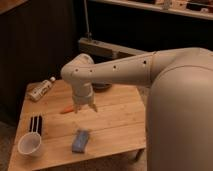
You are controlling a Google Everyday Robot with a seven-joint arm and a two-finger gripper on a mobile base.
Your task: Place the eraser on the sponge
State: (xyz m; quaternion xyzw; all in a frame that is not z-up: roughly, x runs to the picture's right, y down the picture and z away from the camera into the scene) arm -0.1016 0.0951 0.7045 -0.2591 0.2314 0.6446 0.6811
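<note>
The eraser (pixel 35 124), a small black block with pale lengthwise stripes, lies near the left edge of the wooden table (pixel 117 117), just above the white cup. The sponge (pixel 80 140), a flat blue-grey pad, rests near the table's front edge, right of the cup. My gripper (pixel 85 108) hangs fingers-down over the middle of the table, above and slightly behind the sponge and well right of the eraser. It holds nothing that I can see.
A white cup (pixel 29 145) stands at the front left corner. An orange stick (pixel 66 110) lies just left of the gripper. A bottle (pixel 42 89) lies on its side at the back left. My pale arm (pixel 165 90) fills the right side.
</note>
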